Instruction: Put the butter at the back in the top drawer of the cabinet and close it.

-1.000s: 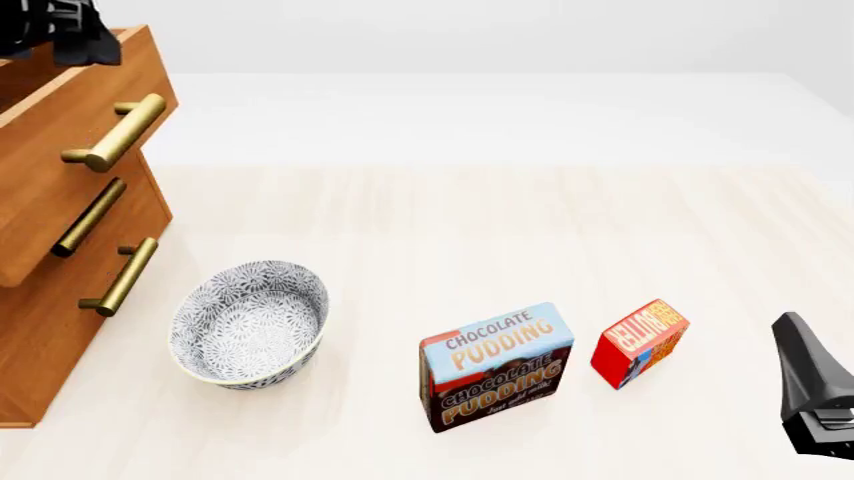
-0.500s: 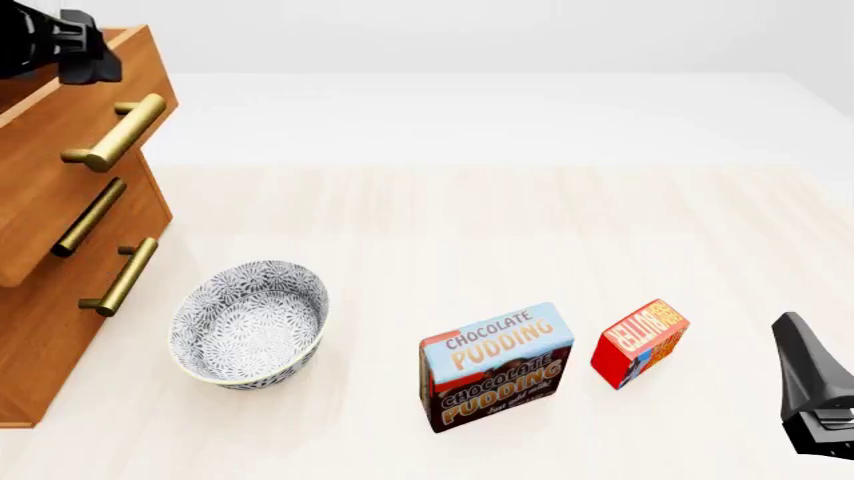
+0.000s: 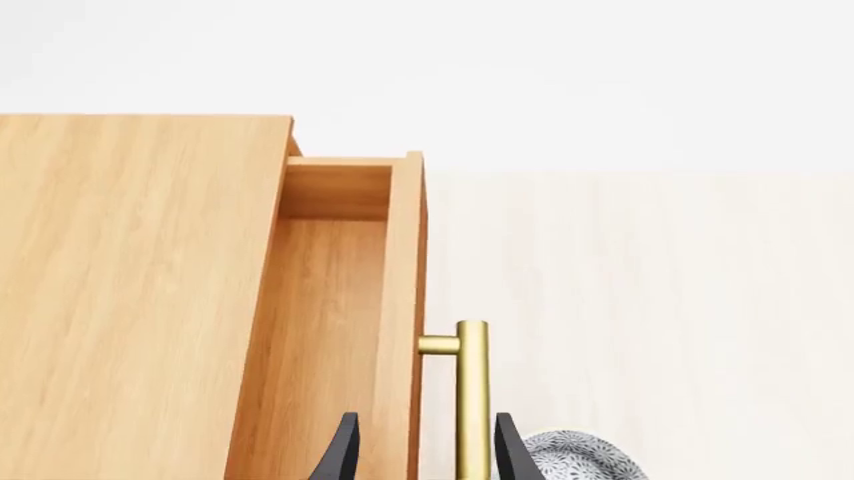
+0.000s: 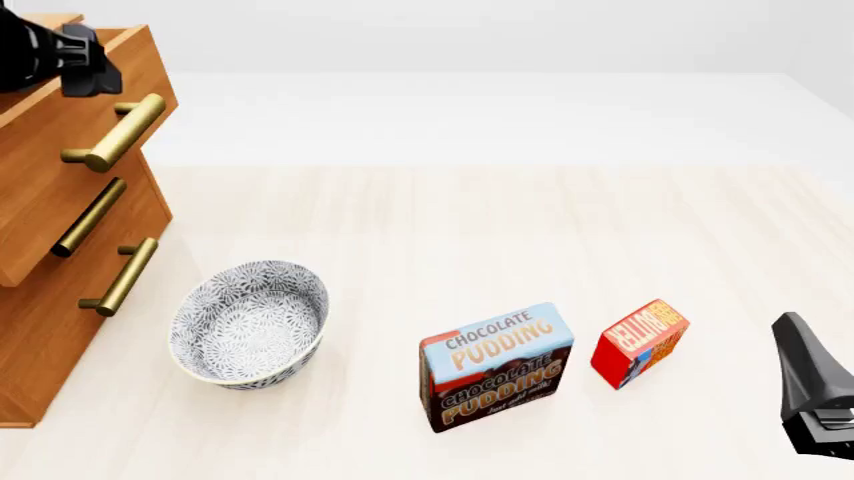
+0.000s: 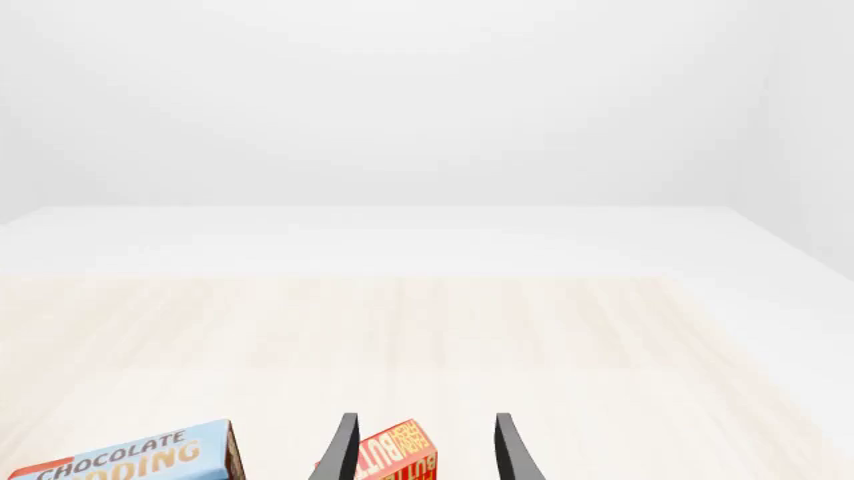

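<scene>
The butter (image 4: 641, 342), a small red box with orange lettering, stands on the table at the front right; the right wrist view shows the butter (image 5: 395, 455) at the bottom edge, beside the left finger. My right gripper (image 4: 798, 340) hangs open to the butter's right, holding nothing. The wooden cabinet (image 4: 54, 300) stands at the far left. Its top drawer (image 4: 74, 110) is pulled out, and the inside of the top drawer (image 3: 327, 330) is bare. My left gripper (image 3: 423, 460) is open, its fingers astride the drawer front and brass handle (image 3: 470, 400).
A blue-and-brown Chocolate Pudding box (image 4: 497, 365) stands just left of the butter. A patterned bowl (image 4: 250, 322) sits in front of the cabinet's lower drawers. Pale wooden tabletop (image 4: 507, 230) stretches behind these things.
My left gripper has sunk a little over the top drawer's front. The butter, pudding box, bowl and right gripper have not moved.
</scene>
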{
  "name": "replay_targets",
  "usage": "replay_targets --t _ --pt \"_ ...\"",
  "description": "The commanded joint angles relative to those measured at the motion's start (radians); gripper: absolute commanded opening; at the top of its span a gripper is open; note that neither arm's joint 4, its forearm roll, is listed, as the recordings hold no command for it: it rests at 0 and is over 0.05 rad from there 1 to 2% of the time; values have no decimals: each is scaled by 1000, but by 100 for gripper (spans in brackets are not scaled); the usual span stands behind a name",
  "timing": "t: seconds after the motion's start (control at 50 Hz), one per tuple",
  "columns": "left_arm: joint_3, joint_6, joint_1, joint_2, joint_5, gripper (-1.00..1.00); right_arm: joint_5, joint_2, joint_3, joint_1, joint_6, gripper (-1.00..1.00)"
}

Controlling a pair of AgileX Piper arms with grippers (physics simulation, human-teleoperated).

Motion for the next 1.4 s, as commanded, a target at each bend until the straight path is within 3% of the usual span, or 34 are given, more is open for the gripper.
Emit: replay_targets --t 0.02,1.4 --pt "20 -7 5 1 -15 100 0 0 0 0 0 100" --pt "107 -13 9 61 -95 100 0 0 0 0 0 100"
